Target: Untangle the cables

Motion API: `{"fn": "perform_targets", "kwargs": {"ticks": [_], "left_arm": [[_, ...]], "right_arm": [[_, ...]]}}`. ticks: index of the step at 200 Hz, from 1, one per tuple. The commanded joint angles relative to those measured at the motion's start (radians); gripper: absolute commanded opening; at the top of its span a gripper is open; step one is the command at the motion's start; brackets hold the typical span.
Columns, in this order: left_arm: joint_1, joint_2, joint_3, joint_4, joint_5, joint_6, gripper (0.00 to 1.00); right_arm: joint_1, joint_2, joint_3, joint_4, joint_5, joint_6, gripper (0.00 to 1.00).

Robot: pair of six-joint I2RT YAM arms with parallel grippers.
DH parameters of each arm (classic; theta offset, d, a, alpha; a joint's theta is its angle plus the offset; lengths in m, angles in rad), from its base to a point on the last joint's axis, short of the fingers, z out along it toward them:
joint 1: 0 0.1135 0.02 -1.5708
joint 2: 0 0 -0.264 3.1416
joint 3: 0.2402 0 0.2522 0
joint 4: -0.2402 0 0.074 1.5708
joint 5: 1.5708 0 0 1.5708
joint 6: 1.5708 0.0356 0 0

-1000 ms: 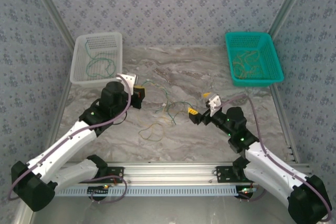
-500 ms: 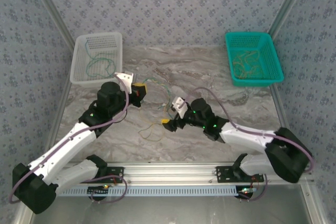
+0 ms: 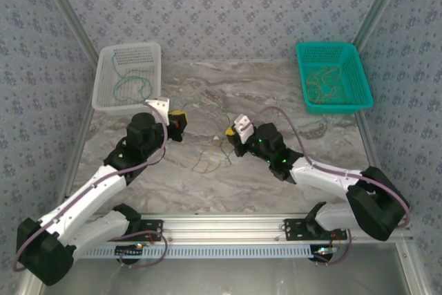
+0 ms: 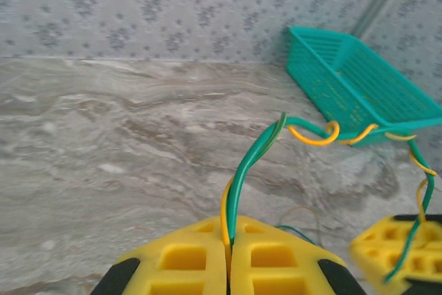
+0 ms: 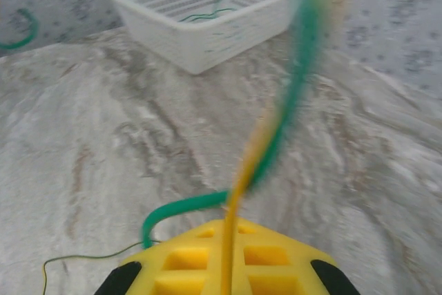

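The cables (image 3: 207, 111) are a green and a yellow wire twisted together, strung above the marble table between both grippers, with thin loops (image 3: 206, 159) hanging to the tabletop. My left gripper (image 3: 178, 117) is shut on the green and yellow pair (image 4: 238, 191), which rises from its fingertips (image 4: 231, 231) and runs right toward the other yellow fingers (image 4: 394, 257). My right gripper (image 3: 230, 131) is shut on the yellow wire (image 5: 238, 191); the green one (image 5: 179, 206) curls out beside its tip (image 5: 231, 229). A thin strand (image 5: 83, 257) trails on the table.
A white basket (image 3: 128, 48) at the back left holds green wires (image 3: 131, 84); it also appears ahead of the right gripper (image 5: 200, 18). A teal basket (image 3: 324, 45) at the back right holds yellow wires (image 3: 328, 84) and stands beyond the left gripper (image 4: 359, 88).
The right arm swung left from the table's right side to the tangle and shut on the yellow wire. The left gripper kept its grip and shifted slightly left.
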Motion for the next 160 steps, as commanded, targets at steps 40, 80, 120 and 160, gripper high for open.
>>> {"fn": "perform_targets", "kwargs": {"ticks": [40,80,120,160], "left_arm": [[0.083,-0.069,-0.04,-0.008,-0.049,-0.036,0.0],[0.086,-0.046,-0.044,0.009,-0.045,-0.035,0.0],[0.086,0.025,-0.032,0.072,0.072,-0.02,0.0],[0.073,0.162,0.022,0.096,0.208,0.006,0.05]], "right_arm": [[-0.183,-0.212,-0.114,-0.059,0.043,0.106,0.0],[-0.202,-0.281,-0.095,-0.124,0.007,0.118,0.0],[-0.174,-0.28,-0.037,-0.167,-0.104,0.11,0.0],[-0.107,-0.196,0.081,-0.29,-0.175,0.044,0.0]]}}
